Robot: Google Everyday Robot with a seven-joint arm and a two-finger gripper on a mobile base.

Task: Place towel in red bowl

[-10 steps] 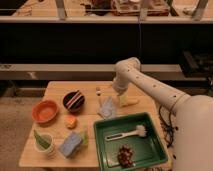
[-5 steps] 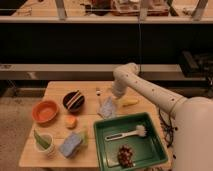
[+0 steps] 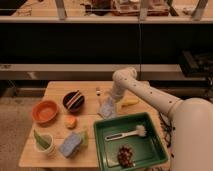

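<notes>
The towel (image 3: 106, 108) is a pale blue-white crumpled cloth on the wooden table (image 3: 57, 89), just above the green tray's far left corner. My gripper (image 3: 111, 100) comes down from the white arm (image 3: 145, 92) and is at the towel's upper right edge, touching or just over it. The red bowl (image 3: 45, 111) is orange-red and empty. It stands at the table's left side, well to the left of the towel and the gripper.
A dark striped bowl (image 3: 73, 100) and an orange (image 3: 70, 121) lie between the towel and the red bowl. A yellow banana (image 3: 129, 102) lies right of the gripper. The green tray (image 3: 102, 145) holds a brush (image 3: 127, 134). A cup (image 3: 44, 142) and a sponge (image 3: 73, 144) stand at front left.
The arm has come down a little and shifted slightly left towards the towel. The towel and the other objects have not moved.
</notes>
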